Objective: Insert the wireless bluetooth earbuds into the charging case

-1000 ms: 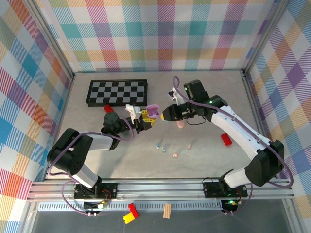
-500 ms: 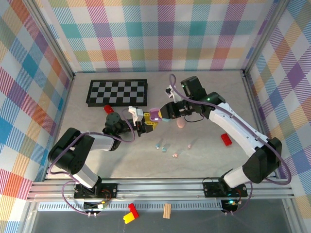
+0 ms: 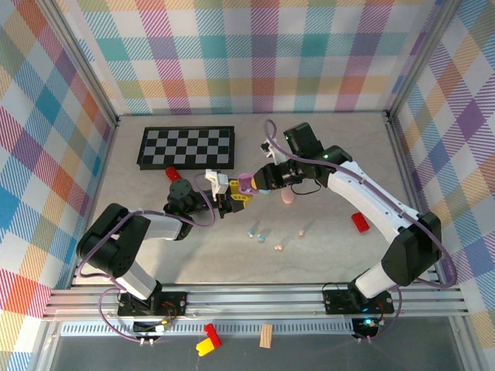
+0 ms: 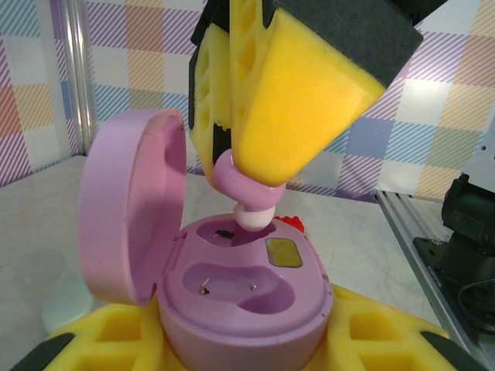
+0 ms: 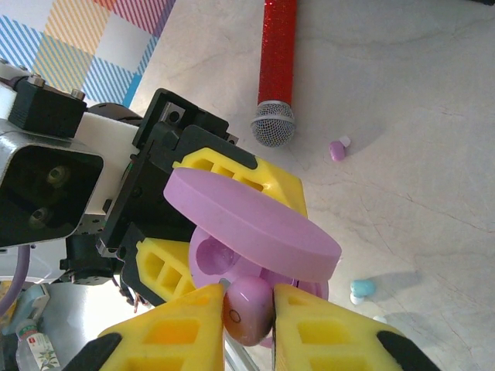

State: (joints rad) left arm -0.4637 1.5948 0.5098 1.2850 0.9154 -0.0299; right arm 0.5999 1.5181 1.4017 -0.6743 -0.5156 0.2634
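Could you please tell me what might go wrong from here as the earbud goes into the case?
1. The purple plastic earbud, pinched in the right hand, is at the far socket of the open purple oval charging case and tilted; it could catch on the rim or slip free.
2. The case's raised lid stands close beside that hand; a sideways drift might knock it or twist the case in the left hand.

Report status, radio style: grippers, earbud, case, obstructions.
Left gripper shut on open purple case. Right gripper shut on purple earbud, tip at rear socket. Nothing blocking.
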